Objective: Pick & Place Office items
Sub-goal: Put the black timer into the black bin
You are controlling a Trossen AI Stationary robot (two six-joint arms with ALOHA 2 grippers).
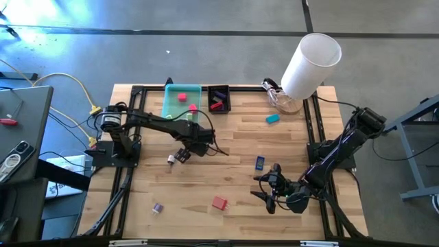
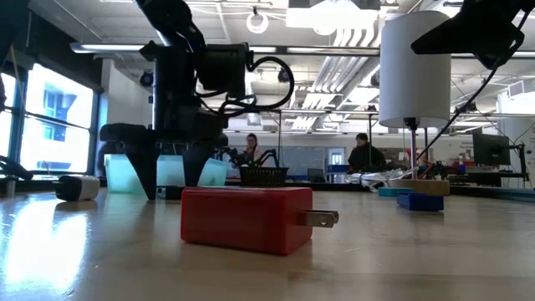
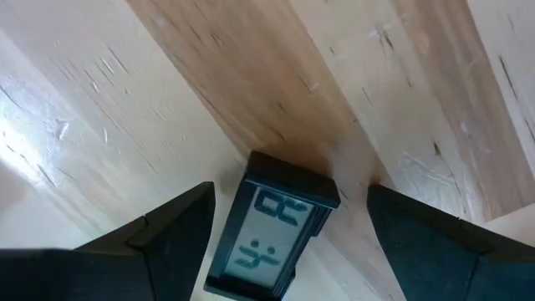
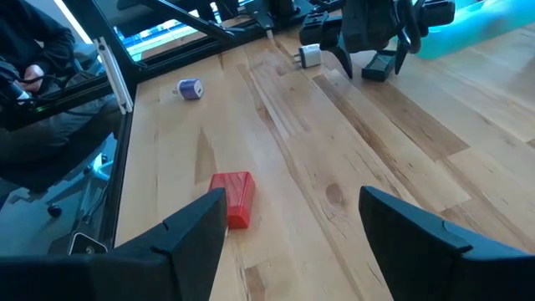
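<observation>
Red charger (image 1: 219,202): one; blue pieces: two

Both arms are dark, near-black, built of slim jointed links. The left arm (image 1: 154,122) carries looping black cables beside its wrist. The right arm (image 1: 339,147) has a bulkier rounded housing behind its fingers. The fingers (image 4: 196,230) are matte black, flat-faced wedges with angular edges, tapering toward the tips.

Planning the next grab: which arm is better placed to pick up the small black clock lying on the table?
Left. The left gripper hangs open directly over the black clock, one finger on each side. The right gripper sits across the table, open, facing the red plug block instead.
</observation>
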